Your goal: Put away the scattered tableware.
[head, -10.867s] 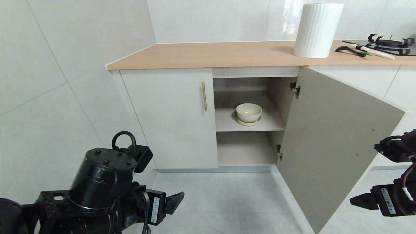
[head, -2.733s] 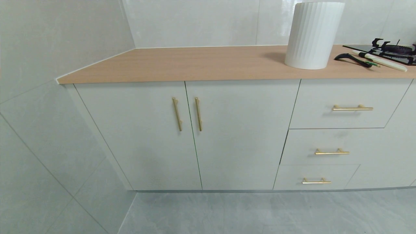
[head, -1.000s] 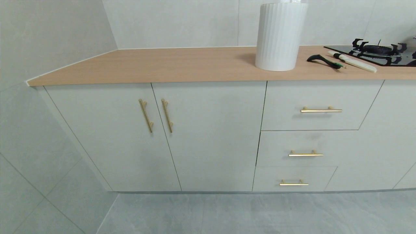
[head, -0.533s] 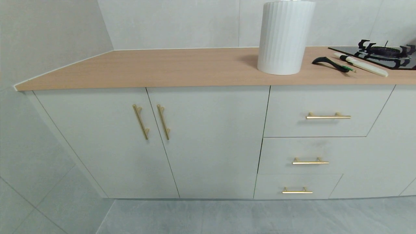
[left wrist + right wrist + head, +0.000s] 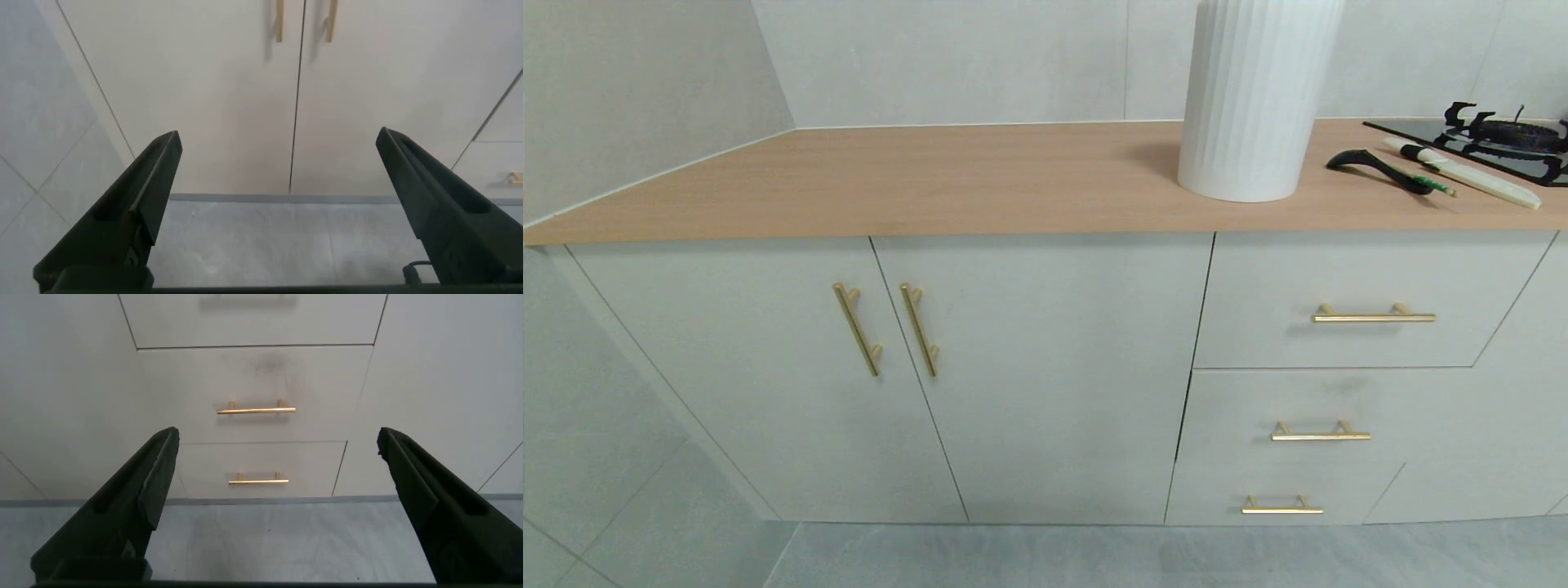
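So, left gripper (image 5: 278,137) and right gripper (image 5: 278,434) both hang spread wide, facing cabinet fronts (image 5: 1045,367). Black spoon (image 5: 1380,167) and pale utensil (image 5: 1470,175) lie on the countertop (image 5: 931,171) between white canister (image 5: 1258,98) and stove (image 5: 1503,135); I'd pinch mid-handle.

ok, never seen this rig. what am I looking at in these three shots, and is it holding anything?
It is a wheeled robot with two arms, each ending in a gripper. The head view comes from a camera on its head, looking down at a kitchen counter. On it stands a white ribbed container; beside that lie a black-handled utensil and a cream-coloured utensil, next to a gas hob. Below, the cabinet doors and drawers are shut. The other two views come from cameras on the wrists, looking out between the fingers. The left gripper faces the cabinet doors, the right gripper the drawers. Both are open and hold nothing.
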You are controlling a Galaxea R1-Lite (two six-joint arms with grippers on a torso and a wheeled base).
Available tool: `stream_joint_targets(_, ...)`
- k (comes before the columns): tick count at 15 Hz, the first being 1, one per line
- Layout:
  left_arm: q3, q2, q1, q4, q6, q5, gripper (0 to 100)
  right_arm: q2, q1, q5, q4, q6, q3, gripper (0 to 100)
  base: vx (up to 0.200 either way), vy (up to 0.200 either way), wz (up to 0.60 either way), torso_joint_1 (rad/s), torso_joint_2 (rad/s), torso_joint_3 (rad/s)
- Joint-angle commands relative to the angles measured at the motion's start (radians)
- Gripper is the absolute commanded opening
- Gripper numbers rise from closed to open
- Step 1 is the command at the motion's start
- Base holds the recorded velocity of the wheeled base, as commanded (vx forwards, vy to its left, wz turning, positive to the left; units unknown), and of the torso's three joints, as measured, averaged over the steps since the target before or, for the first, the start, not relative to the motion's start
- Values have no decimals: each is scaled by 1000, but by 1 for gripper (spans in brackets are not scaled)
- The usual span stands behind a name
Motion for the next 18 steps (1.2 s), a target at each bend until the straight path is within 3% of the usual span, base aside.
stream_joint_targets(1, 0, 1, 0, 0, 0, 0, 100, 2, 0, 0, 0, 0, 0, 100, 0, 0, 0, 0, 0, 0)
stream_joint_targets(11, 0, 1, 0, 0, 0, 0, 100, 41, 2, 9, -3, -4, -5, 100, 0, 0, 0, 0, 0, 0)
stream_joint_targets(12, 1, 1, 0, 0, 0, 0, 100, 86, 5, 29, -14, 6, -74, 100, 0, 0, 0, 0, 0, 0)
stream_joint_targets(15, 0, -1, 0, 0, 0, 0, 100, 397, 42, 141, -11, 51, -311, 100, 0, 0, 0, 0, 0, 0)
stream_joint_targets(18, 0, 1, 0, 0, 0, 0, 100, 871, 45, 169, -22, 31, -472, 100, 0, 0, 0, 0, 0, 0)
